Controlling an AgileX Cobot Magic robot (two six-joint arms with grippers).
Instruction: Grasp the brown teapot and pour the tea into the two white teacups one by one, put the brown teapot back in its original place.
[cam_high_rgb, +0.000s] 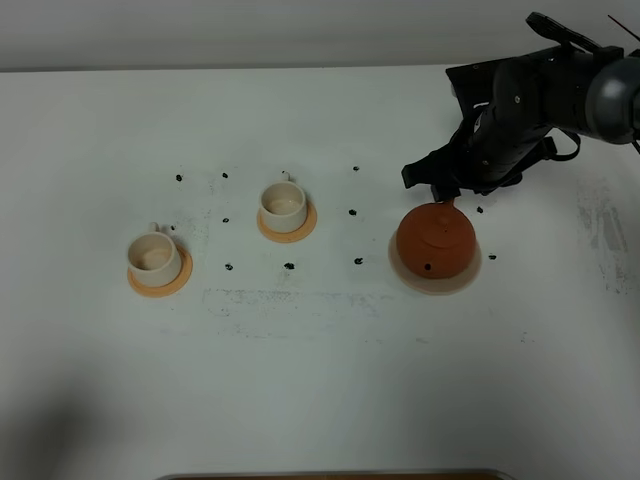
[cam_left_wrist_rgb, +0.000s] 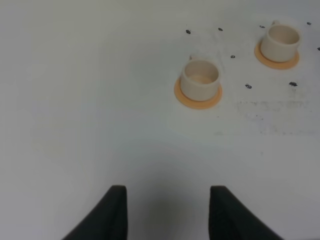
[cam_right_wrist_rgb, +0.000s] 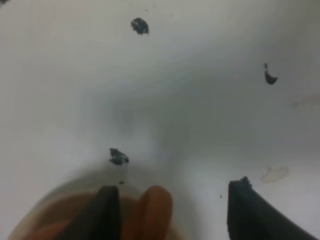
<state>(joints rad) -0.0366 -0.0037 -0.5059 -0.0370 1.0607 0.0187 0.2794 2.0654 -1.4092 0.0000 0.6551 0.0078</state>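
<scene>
right jaws spread about teapot handle; teapot seated on its saucer

the brown teapot (cam_high_rgb: 435, 243) stands upright on the pale saucer (cam_high_rgb: 441, 288), on the right half of the white table (cam_high_rgb: 320, 380) in the high view. its lid is on. the right arm (cam_high_rgb: 530, 100) reaches down from the far right edge, its end at the far side of the pot.

right jaws: spread wide. in the right wrist view the pot's loop handle (cam_right_wrist_rgb: 152, 207) stands between the two dark fingers (cam_right_wrist_rgb: 107, 212), just beside one and well apart from the other. the picture is blurred, so it cannot be told whether the near finger touches the handle. nothing is pinched.

left jaws: spread, hanging over bare table with nothing between them; their fingers (cam_left_wrist_rgb: 116, 212) show only in the left wrist view.

the two white teacups stand upright, each on its own orange coaster. the nearer cup (cam_high_rgb: 154, 256) sits at the left on its coaster (cam_high_rgb: 160, 286); the farther cup (cam_high_rgb: 283, 206) sits towards the middle on its coaster (cam_high_rgb: 288, 233). both are well apart from the pot.

small black marks (cam_high_rgb: 289, 266) dot the table between cups and pot.
</scene>
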